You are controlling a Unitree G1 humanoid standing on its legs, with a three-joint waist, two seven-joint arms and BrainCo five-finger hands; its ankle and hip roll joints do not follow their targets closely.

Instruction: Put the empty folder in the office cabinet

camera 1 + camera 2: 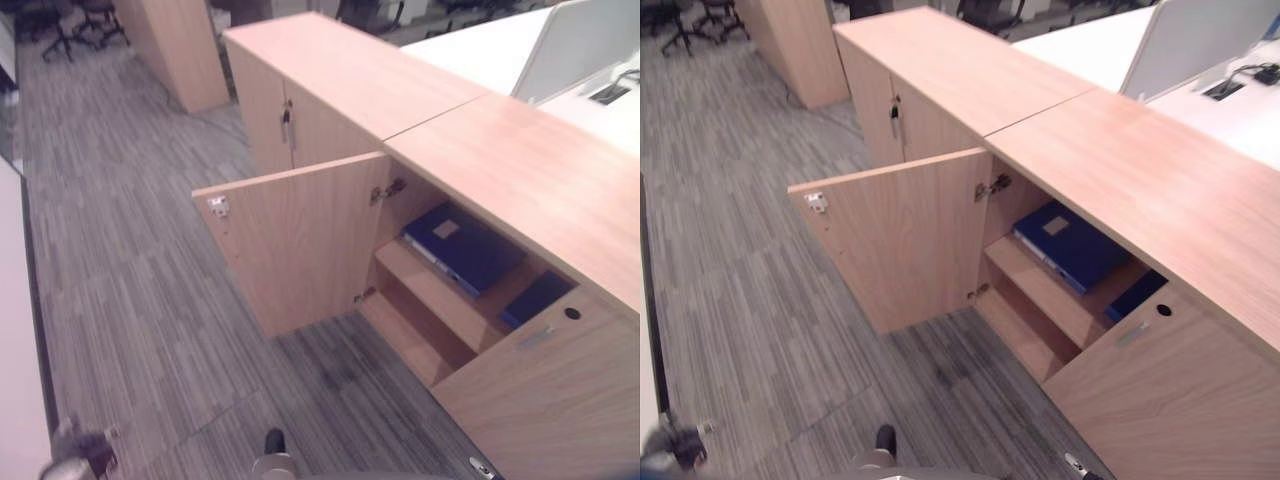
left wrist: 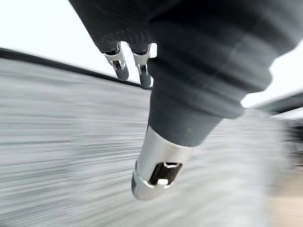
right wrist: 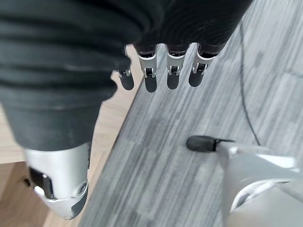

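Cabinet first: long, low, pale wood, with one door swung wide out from its front and the neighbouring door of the same cabinet closed. Inside the cabinet, an upper shelf with open space beneath it. On that shelf, lying flat and well inside the cabinet's front edge, the blue folder, so placed already by the look of it. Deeper along the cabinet, half hidden behind the closed door, a second dark blue item, too hidden to identify. Out in front of the cabinet, over the grey carpet, the left hand hanging with fingers loose and nothing between them and the thumb. Closer to the cabinet's base, the right hand likewise released, fingers straight and empty. Probably only the tidy finish left: shutting the open door, if the task wants that. To do it well, check that no corner of the folder overhangs the shelf, then meet the outer face of the door with flat, straight fingers near its free edge, away from the hinge at the cabinet's frame. Push in a slow arc toward the cabinet, keep fingers clear of the closing gap, and ease off as the small latch plate nears the cabinet's frame.
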